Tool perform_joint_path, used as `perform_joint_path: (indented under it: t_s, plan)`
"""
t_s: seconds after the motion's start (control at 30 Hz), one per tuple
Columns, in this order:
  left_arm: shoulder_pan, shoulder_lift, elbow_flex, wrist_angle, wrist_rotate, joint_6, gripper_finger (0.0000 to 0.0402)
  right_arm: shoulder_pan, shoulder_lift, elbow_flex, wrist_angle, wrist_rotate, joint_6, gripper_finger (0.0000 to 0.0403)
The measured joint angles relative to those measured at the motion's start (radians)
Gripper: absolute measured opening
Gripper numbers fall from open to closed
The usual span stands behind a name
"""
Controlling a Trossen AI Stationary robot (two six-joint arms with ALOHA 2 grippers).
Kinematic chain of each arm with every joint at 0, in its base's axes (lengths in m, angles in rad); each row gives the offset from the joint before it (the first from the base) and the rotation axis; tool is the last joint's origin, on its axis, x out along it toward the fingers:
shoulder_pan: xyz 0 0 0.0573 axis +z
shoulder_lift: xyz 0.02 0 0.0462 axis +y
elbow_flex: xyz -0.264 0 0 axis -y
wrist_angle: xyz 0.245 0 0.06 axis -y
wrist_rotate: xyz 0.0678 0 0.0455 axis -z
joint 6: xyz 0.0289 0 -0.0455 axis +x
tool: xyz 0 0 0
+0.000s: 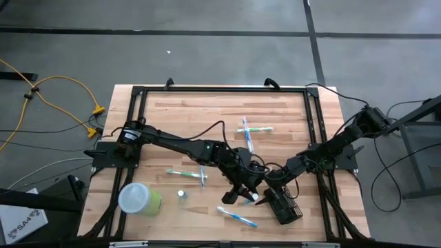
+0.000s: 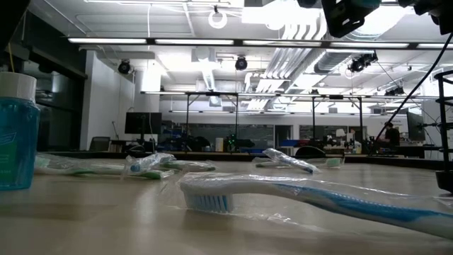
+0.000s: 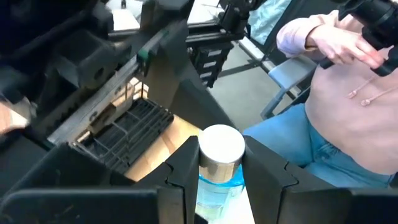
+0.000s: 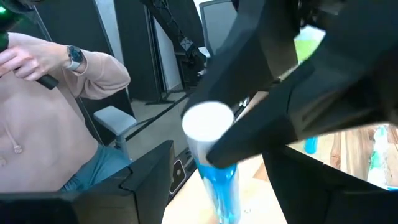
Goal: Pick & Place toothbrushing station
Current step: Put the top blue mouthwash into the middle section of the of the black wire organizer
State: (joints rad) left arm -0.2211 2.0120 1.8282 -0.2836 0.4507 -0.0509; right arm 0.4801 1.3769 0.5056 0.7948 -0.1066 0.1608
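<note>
The toothbrushing station [image 1: 286, 207], a small black wire-mesh holder, lies near the table's front right; its compartments [image 3: 127, 134] show in the left wrist view. My left gripper [image 1: 249, 196] hovers just left of it, shut on a small blue bottle [image 3: 219, 174] with a whitish cap. That bottle [image 4: 214, 168] also shows in the right wrist view, between the left arm's dark fingers. My right gripper [image 1: 273, 187] hangs open at the holder's near end, facing the bottle. Nothing lies between its fingers.
A lime-green cup [image 1: 140, 199] lies at the front left, with a small item [image 1: 181, 194] beside it. Wrapped toothbrushes [image 1: 248, 130] [image 1: 187, 174] [image 1: 236, 218] are scattered about; one [image 2: 283, 195] fills the low view's foreground, beside a blue bottle [image 2: 14, 134]. A person [image 3: 348, 93] sits beyond the table.
</note>
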Motion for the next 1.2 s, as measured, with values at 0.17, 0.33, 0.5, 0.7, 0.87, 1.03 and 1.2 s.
perform_joint_path:
  t_s: [0.17, 0.33, 0.5, 0.7, 0.87, 1.03, 1.2]
  plan:
    - [0.000, -0.001, 0.000, 0.004, 0.006, -0.016, 0.0094, 0.000, 0.000, 0.000, -0.002, -0.008, 0.020, 0.0238]
    - [0.000, -0.001, 0.000, 0.004, 0.005, -0.025, 0.0094, 0.000, 0.000, 0.000, -0.004, -0.008, 0.022, 0.0238]
    - [0.000, -0.001, 0.000, 0.005, 0.004, -0.035, 0.0094, 0.000, 0.027, 0.000, 0.010, -0.012, 0.023, 0.0238]
    - [0.001, -0.001, 0.000, 0.004, 0.004, -0.075, 0.0094, -0.002, 0.079, 0.035, 0.028, -0.039, 0.027, 0.0238]
    - [0.001, -0.001, 0.000, 0.002, 0.017, -0.104, 0.0094, -0.002, 0.090, 0.053, 0.024, -0.057, 0.021, 0.0238]
    - [0.001, -0.001, 0.000, -0.006, 0.019, -0.114, 0.0094, -0.002, 0.090, 0.054, 0.018, -0.055, 0.023, 0.0238]
    - [0.001, -0.001, 0.000, -0.017, 0.019, -0.131, 0.0094, -0.002, 0.090, 0.054, 0.015, -0.053, 0.026, 0.0238]
